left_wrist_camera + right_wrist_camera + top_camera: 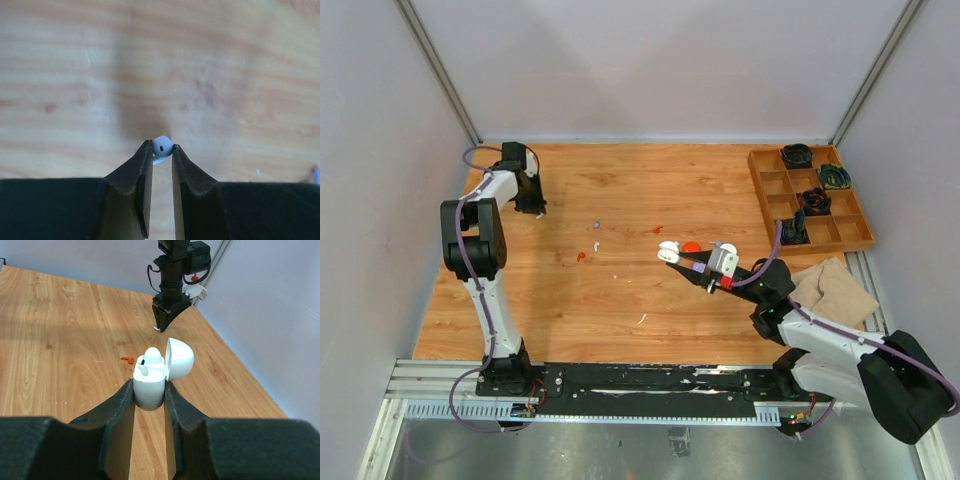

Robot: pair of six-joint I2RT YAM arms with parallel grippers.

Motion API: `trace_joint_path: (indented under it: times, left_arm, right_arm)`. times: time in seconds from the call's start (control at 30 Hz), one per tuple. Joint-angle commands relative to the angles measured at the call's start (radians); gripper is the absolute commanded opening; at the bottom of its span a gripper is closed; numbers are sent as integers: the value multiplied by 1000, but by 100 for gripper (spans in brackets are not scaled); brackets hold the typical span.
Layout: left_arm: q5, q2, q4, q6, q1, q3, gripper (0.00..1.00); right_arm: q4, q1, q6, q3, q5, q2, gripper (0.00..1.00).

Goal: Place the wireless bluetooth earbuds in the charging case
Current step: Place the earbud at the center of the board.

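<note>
My right gripper [149,392] is shut on the base of a white charging case [148,377] and holds it upright over the table. Its lid [180,357] stands open, and one white earbud [152,356] sits in a slot. In the top view the case [668,251] is at mid-table in the right gripper [678,261]. My left gripper [162,148] is shut on a white earbud [162,145], pinched at the fingertips above bare wood. It hangs at the far left [531,206]. An orange-red earbud [128,359] lies on the table beyond the case.
Loose on the wood are a pale purple earbud [597,224], a white one [596,245] and orange-red ones [580,256] [658,230]. A red puck [691,246] lies by the right gripper. A wooden compartment tray [865,235] and a beige cloth [835,288] are at the right.
</note>
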Motion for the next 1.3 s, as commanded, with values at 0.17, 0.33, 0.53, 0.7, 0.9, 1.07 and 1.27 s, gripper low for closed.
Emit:
trace_joint_path:
  times: [0.17, 0.33, 0.53, 0.7, 0.9, 1.07, 1.27]
  left_arm:
    - [152, -311, 21, -116, -68, -237, 14]
    - [176, -453, 47, -175, -171, -385, 14]
    - [177, -578, 84, -267, -328, -556, 13]
    - [102, -654, 134, -346, -458, -672, 13]
    - [17, -702, 192, -452, -596, -789, 15]
    - [-48, -726, 221, -505, -635, -851, 16]
    - [-74, -716, 242, -512, -652, -880, 18]
  right_arm:
    - [-38, 58, 20, 49, -31, -65, 1]
    - [-87, 67, 21, 42, -25, -106, 1]
    - [-224, 78, -34, 53, -10, -177, 1]
    - [-260, 91, -50, 54, -4, -188, 1]
    - [-255, 103, -52, 55, -17, -166, 1]
    - [-264, 106, -57, 61, -19, -162, 1]
    - [-266, 107, -59, 59, -22, -151, 1]
